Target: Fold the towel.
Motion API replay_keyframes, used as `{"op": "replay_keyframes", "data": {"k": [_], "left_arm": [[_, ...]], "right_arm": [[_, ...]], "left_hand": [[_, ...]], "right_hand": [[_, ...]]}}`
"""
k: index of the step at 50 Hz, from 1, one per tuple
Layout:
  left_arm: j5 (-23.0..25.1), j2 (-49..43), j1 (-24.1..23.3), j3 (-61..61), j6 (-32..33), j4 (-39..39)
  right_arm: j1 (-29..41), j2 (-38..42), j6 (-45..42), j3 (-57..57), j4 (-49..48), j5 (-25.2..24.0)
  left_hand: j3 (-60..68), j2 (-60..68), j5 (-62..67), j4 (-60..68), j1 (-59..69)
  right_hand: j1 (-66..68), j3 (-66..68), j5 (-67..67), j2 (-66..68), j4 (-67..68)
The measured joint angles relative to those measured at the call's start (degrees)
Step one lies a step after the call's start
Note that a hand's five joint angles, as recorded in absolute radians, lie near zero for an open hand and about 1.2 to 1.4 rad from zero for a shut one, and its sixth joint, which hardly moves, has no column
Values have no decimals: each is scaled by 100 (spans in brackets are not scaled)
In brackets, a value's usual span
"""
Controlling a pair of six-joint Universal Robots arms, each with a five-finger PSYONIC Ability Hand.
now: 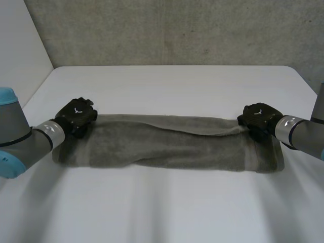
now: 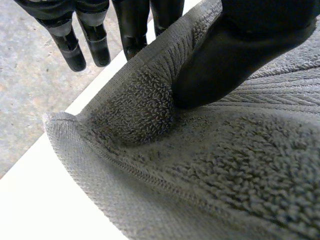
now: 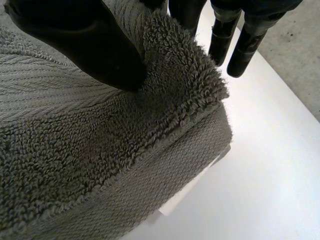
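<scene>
A grey towel [image 1: 172, 144] lies as a long band across the white table [image 1: 172, 86], its upper layer drawn forward over the lower one. My left hand [image 1: 76, 116] is at the towel's far left corner. In the left wrist view its thumb [image 2: 235, 55] presses the raised towel [image 2: 225, 170] edge against the fingers [image 2: 135, 30] behind it. My right hand [image 1: 258, 119] is at the far right corner. There the thumb [image 3: 85, 40] pinches the lifted towel [image 3: 100, 145] corner against fingers [image 3: 187, 15] behind it.
A grey wall runs behind the table's far edge. Bare table lies in front of the towel and beyond it. The towel's ends reach near both arms.
</scene>
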Motion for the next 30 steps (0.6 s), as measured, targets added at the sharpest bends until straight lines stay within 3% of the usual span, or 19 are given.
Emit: {"op": "replay_keyframes", "data": {"k": [15, 27, 29, 30], "left_arm": [[-37, -501, -69, 832, 8, 45], [-57, -778, -111, 1103, -2, 144], [-76, -800, -113, 1122, 0, 159], [-87, -809, -115, 1128, 1, 165]], "right_arm": [[10, 218, 455, -440, -878, 49], [32, 712, 483, -978, -932, 239], [34, 775, 479, -1021, -929, 254], [36, 810, 480, -1038, -926, 260]], "left_hand": [[0, 0, 0, 0, 0], [0, 0, 0, 0, 0], [0, -110, -93, 0, -36], [0, -868, -888, 0, -669]], "right_hand": [[0, 0, 0, 0, 0], [-6, 0, -9, -6, 0], [-578, 0, -731, -632, 0], [-1129, 0, -1245, -1211, 0]]}}
